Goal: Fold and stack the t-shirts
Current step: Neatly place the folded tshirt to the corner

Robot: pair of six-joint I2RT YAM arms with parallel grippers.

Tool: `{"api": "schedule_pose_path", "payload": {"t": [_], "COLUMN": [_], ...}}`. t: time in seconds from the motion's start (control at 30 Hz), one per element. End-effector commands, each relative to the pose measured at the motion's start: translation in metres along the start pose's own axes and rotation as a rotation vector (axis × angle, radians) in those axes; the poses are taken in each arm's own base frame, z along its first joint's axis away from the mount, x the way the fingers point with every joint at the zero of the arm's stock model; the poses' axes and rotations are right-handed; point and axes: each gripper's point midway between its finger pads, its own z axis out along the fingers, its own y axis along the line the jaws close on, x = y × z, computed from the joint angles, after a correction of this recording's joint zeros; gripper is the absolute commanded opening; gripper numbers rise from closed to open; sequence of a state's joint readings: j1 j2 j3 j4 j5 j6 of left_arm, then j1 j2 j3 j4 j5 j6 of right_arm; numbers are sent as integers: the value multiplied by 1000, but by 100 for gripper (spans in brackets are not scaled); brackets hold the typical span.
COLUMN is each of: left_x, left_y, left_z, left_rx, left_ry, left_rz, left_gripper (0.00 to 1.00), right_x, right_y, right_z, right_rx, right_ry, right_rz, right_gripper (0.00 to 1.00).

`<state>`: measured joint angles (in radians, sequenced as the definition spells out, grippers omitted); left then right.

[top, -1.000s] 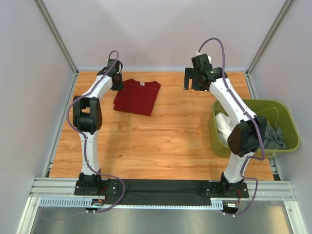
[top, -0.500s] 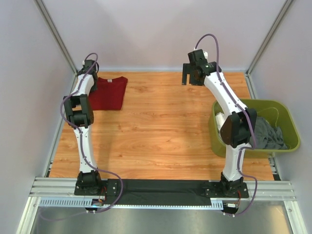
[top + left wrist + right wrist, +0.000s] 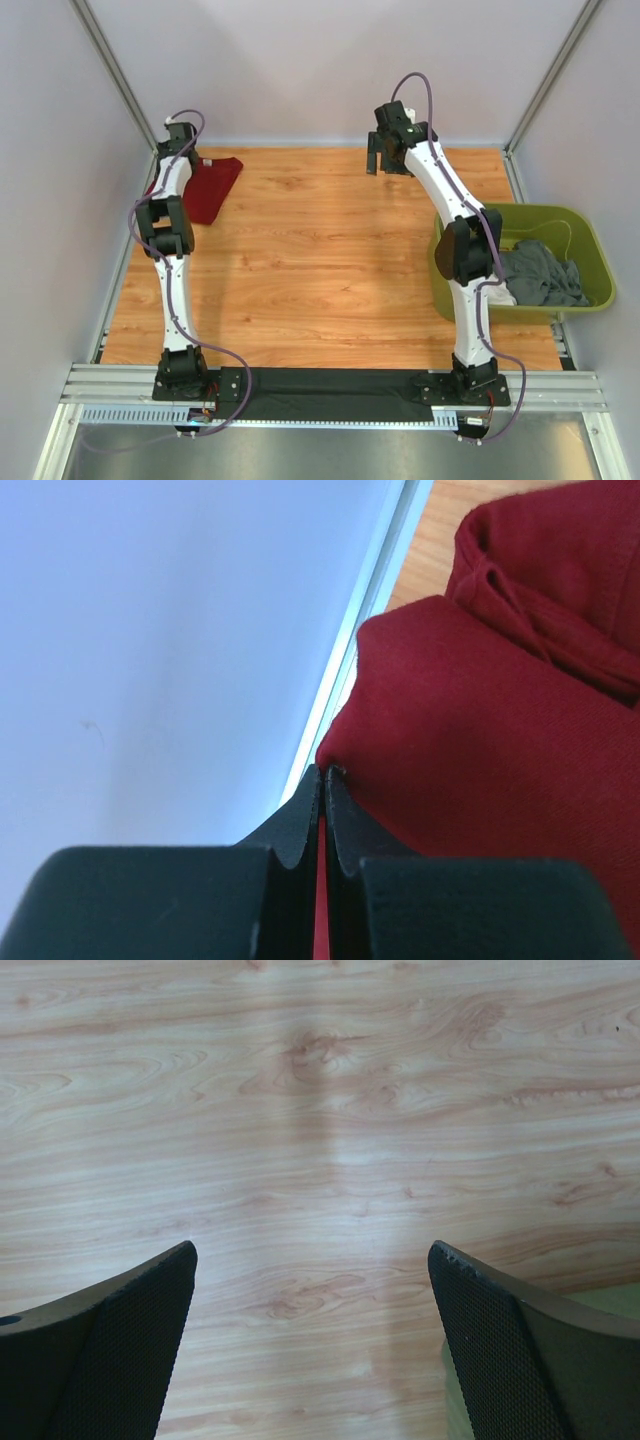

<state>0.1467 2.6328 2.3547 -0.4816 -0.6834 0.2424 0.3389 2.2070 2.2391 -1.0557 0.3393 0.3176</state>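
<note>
The folded dark red t-shirt (image 3: 207, 187) lies at the far left corner of the wooden table, against the left wall. My left gripper (image 3: 168, 172) is shut on its left edge; in the left wrist view the jaws (image 3: 324, 780) pinch a thin strip of the red cloth (image 3: 500, 740). My right gripper (image 3: 385, 160) is open and empty above bare wood at the far middle; its fingers (image 3: 120, 1320) frame only table. The dark grey t-shirt (image 3: 540, 275) lies bunched in the olive-green tub (image 3: 590, 250). A bit of the white t-shirt (image 3: 498, 290) shows under it.
The tub stands at the right edge of the table beside the right arm. The left wall and its metal rail (image 3: 350, 630) lie right beside the left gripper. The back wall is close behind both grippers.
My left gripper has dragged the red t-shirt left, from the far middle-left into the far left corner. My right gripper has moved a little left and back, still open.
</note>
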Motion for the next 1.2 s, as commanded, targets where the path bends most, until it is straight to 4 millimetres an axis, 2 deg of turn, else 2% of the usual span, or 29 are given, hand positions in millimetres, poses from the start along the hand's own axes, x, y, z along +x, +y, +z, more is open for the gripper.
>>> {"api": "schedule_pose_path", "payload": {"t": [0.0, 0.07, 0.17, 0.33, 0.37, 0.4, 0.47, 0.5, 0.53, 0.57, 0.6, 0.63, 0.67, 0.7, 0.73, 0.77, 0.8, 0.83, 0.87, 0.9, 0.97, 1.0, 1.03, 1.07, 1.1, 1.13, 1.17], "left_x": [-8, 2, 4, -4, -7, -16, -22, -33, -31, -33, -43, -35, -38, -50, -39, -41, -52, -43, -45, -51, -43, -49, -36, -40, -41, -23, -25], "left_y": [36, 40, 50, 51, 52, 53, 54, 55, 54, 54, 64, 58, 58, 74, 67, 67, 80, 73, 75, 83, 75, 80, 68, 79, 69, 57, 70], "left_z": [5, 8, 8, 3, 1, -5, -14, -23, -28, -33, -48, -52, -60, -79, -82, -92, -113, -119, -130, -152, -173, -198, -208, -234, -253, -260, -288], "left_rx": [-135, -139, -143, -113, -106, -82, -39, 7, 29, 46, 75, 96, 114, 128, 149, 170, 189, 207, 221, 252, 299, 368, 421, 464, 559, 605, 642], "left_ry": [-7, 22, 31, 3, -5, -26, -36, -62, -53, -55, -82, -66, -76, -120, -99, -109, -151, -135, -143, -170, -164, -199, -175, -219, -238, -215, -275], "left_rz": [-20, -64, -115, -168, -177, -201, -223, -247, -273, -290, -325, -347, -371, -416, -415, -447, -476, -464, -479, -491, -481, -508, -491, -521, -526, -512, -528], "left_gripper": [0, 0, 0, 0, 3, 25, 51, 72, 82, 87, 89, 89, 89, 89, 90, 90, 90, 91, 91, 92, 93, 93, 93, 93, 93, 93, 94], "right_x": [-20, -25, -29, -34, -34, -38, -41, -45, -46, -48, -50, -52, -54, -61, -58, -60, -66, -61, -62, -70, -62, -64, -60, -53, -49, -45, -34], "right_y": [1, 4, 5, 5, 8, 9, 15, 17, 18, 20, 22, 21, 21, 20, 19, 17, 15, 14, 10, 8, 7, 2, 0, -8, -12, -18, -25], "right_z": [-5, -6, -7, -9, -10, -13, -18, -23, -25, -28, -34, -37, -40, -52, -53, -58, -72, -74, -79, -99, -106, -123, -128, -138, -144, -149, -159], "right_rx": [-3, -16, -23, -32, -43, -52, -96, -115, -127, -149, -166, -169, -171, -185, -186, -192, -202, -204, -210, -230, -251, -265, -267, -265, -262, -257, -261], "right_ry": [-45, -58, -79, -95, -97, -107, -115, -132, -139, -145, -163, -173, -181, -214, -211, -221, -252, -248, -260, -307, -300, -326, -325, -330, -335, -344, -356], "right_rz": [16, 13, 13, 9, 4, 7, 3, 8, 12, 14, 19, 28, 32, 41, 40, 45, 54, 52, 55, 64, 56, 58, 62, 67, 71, 74, 76], "right_gripper": [100, 100, 100, 100, 100, 100, 100, 100, 100, 100, 100, 100, 100, 100, 100, 100, 100, 100, 100, 100, 100, 100, 100, 100, 100, 100, 100]}}
